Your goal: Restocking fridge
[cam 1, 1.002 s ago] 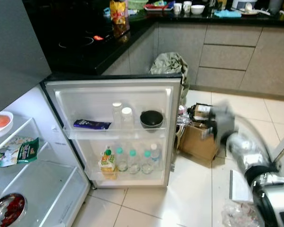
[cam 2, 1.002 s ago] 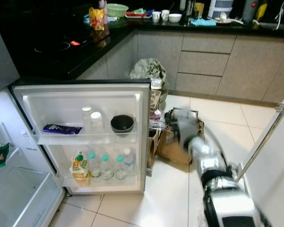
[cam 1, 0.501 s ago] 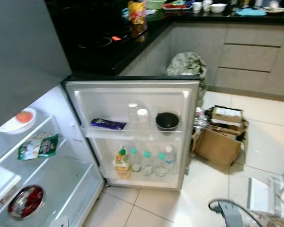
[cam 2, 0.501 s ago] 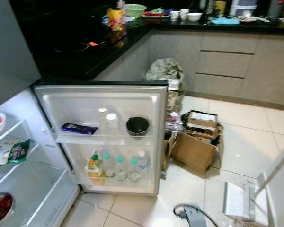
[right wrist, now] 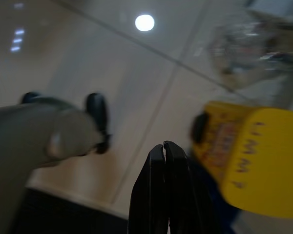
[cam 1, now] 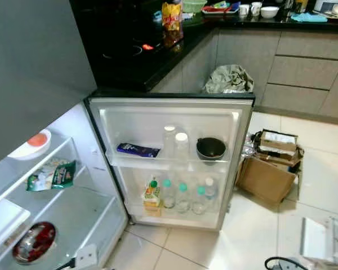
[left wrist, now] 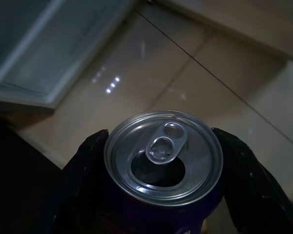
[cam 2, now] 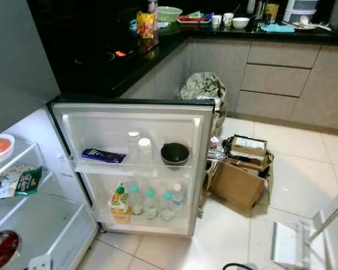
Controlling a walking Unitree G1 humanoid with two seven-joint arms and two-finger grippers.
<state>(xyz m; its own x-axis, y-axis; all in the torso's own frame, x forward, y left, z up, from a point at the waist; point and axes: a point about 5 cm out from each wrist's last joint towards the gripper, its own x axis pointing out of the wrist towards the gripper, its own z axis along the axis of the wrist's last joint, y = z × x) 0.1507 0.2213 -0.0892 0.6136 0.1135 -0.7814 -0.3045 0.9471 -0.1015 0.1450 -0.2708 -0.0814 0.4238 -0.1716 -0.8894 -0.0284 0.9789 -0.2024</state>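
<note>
Silver-topped can (left wrist: 163,158), opened, sits clamped between your left gripper (left wrist: 161,195) fingers above pale floor tiles. Your right gripper (right wrist: 164,161) fingers are pressed together, empty. Ahead, the fridge door (cam 1: 172,160) stands open: six bottles (cam 1: 187,196), one carton (cam 1: 152,194), one black bowl (cam 1: 211,148).

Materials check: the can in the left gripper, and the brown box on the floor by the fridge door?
Dark blue can held in the left gripper: looks like aluminium, brushed silver lid with pull tab, mouth already open. Brown box on the floor: apparently corrugated cardboard, matte, flaps folded open.
</note>
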